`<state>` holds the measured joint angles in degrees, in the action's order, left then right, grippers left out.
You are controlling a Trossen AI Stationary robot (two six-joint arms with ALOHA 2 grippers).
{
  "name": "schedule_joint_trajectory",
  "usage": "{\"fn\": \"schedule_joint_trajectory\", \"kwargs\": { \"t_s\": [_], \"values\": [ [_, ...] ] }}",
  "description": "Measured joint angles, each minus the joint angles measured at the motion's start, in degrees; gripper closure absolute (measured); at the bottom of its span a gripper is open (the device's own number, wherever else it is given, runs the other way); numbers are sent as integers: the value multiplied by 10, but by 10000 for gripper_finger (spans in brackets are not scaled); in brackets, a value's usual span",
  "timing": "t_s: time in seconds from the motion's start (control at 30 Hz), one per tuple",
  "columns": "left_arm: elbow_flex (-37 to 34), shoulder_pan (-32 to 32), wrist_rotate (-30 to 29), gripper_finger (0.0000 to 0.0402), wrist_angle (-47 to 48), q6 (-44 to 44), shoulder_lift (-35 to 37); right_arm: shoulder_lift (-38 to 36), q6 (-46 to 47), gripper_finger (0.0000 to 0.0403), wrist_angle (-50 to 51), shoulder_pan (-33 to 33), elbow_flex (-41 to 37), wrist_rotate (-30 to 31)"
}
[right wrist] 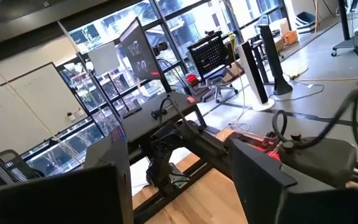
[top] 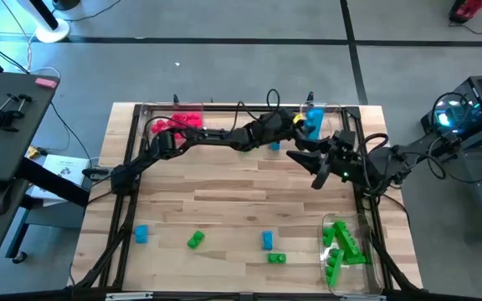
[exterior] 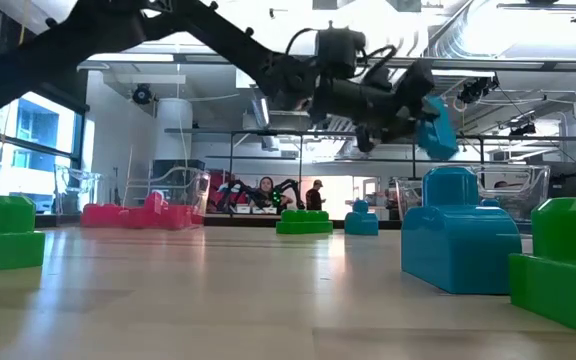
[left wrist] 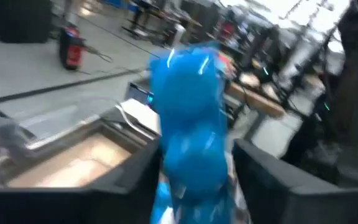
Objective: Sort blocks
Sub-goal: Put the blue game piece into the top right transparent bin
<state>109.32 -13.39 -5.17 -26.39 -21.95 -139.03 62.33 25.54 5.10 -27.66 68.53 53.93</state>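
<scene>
Left gripper (top: 305,124) grasps blue block (left wrist: 188,134) above far-right tray (top: 329,109). Right gripper (top: 318,171) released, near it. Block: light, rigid, slick; grip its flat sides.

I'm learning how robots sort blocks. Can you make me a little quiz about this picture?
1. True or false: the left pincer has a blue block between its fingers.
2. Which colour fills the tray at the table's right near corner? A red, B green, C blue
3. How many green blocks lie loose on the table?

Key:
1. True; it hangs over the far right tray.
2. B, the green blocks.
3. Three: two near and one far.
</scene>
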Motion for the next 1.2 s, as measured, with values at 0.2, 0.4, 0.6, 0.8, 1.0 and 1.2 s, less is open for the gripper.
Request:
{"fn": "schedule_joint_trajectory", "kwargs": {
  "t_s": [0.2,0.4,0.6,0.8,1.0,1.2],
  "values": [
    [0,3,41,96,-4,6,3,15,2,242,0,0,0,-1],
    [0,-21,156,75,50,-4,56,15,15,242,-2,-1,0,-18],
    [1,-75,264,76,315,29,155,15,0,242,-3,-6,0,-20],
    [1,-128,263,76,651,124,264,15,-27,242,-5,-5,0,-20],
    [1,-142,147,76,1004,161,363,15,-37,242,-3,-5,0,-19],
    [-100,-46,31,76,1088,96,504,15,-51,242,-2,-5,0,-19]
  ]
}}
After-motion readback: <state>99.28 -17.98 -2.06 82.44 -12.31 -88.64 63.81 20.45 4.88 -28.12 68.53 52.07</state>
